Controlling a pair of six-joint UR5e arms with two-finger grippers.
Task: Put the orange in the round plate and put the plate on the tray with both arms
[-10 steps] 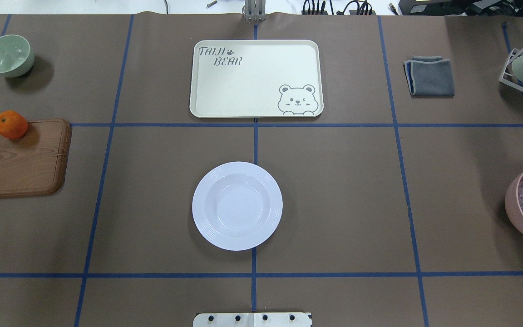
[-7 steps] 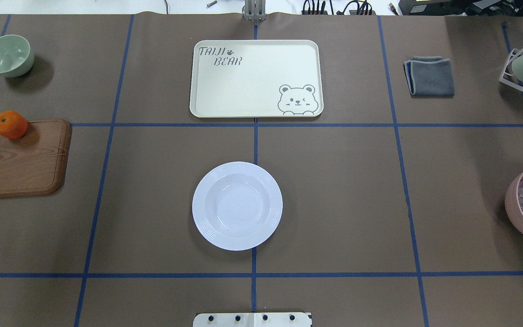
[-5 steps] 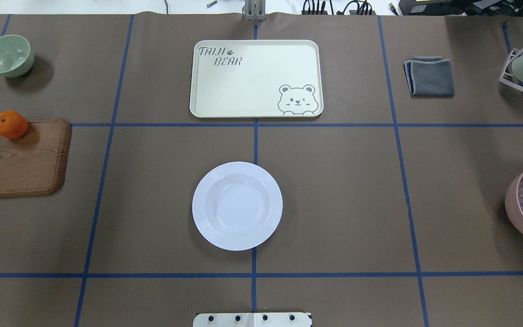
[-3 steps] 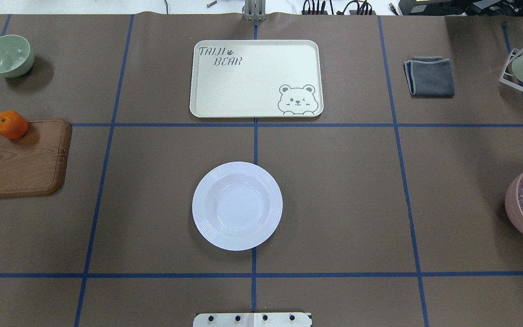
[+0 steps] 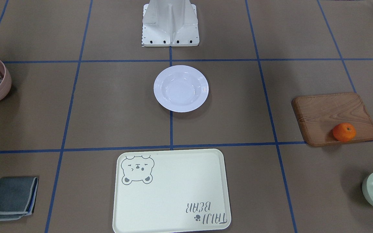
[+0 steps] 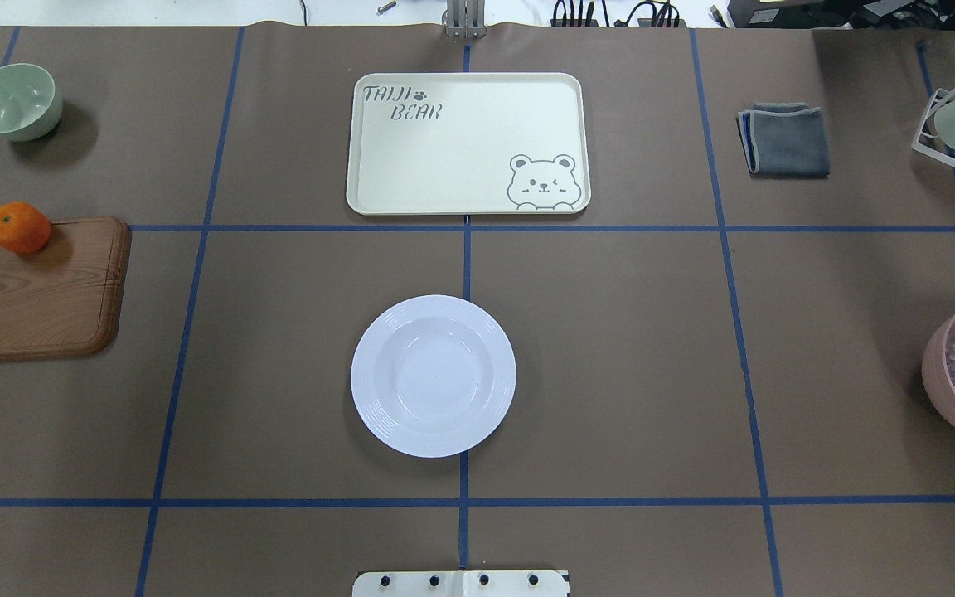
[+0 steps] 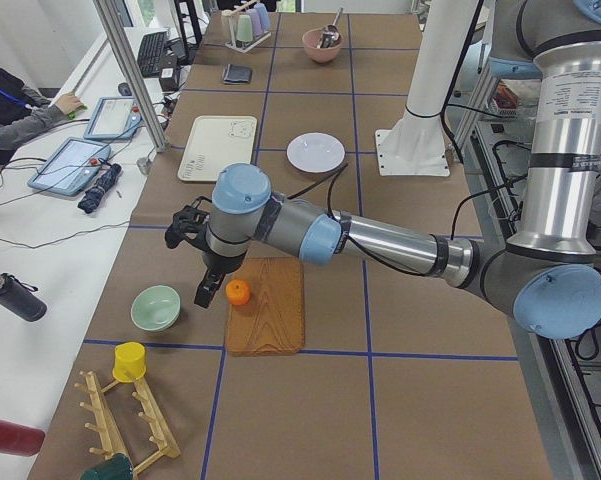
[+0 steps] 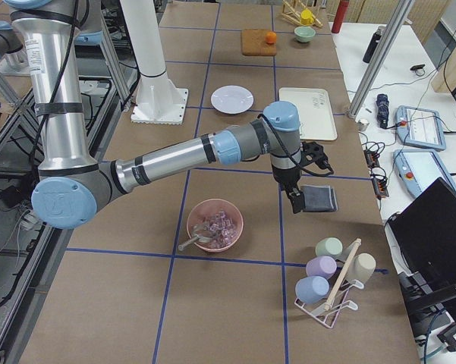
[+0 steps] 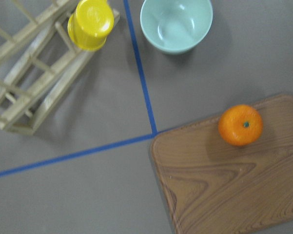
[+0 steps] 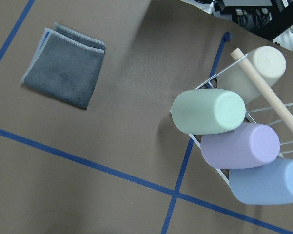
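1. Fingers of the left arm point down above the bench, just beside the orange and on the side toward the green bowl. Only the side view shows them, and they are wide apart.
2. Fingers of the right arm hang over the folded grey cloth at the bench's right end. They too show in a side view only, and they are wide apart.
3. Nearest the robot's base, the round plate sits right side up at mid-bench on the central blue tape line, its sunken centre bare.
4. Level with it at the right edge is a pink bowl holding cutlery.
5. A little farther out on the left, the orange rests at the middle of the wooden board's far edge, stem dimple up, well apart from the plate.
6. Beyond the plate, the tray lies flat with its long side running left to right and the bear drawing at its near right corner.
7. Farthest on the left stands the green bowl, beyond the board.
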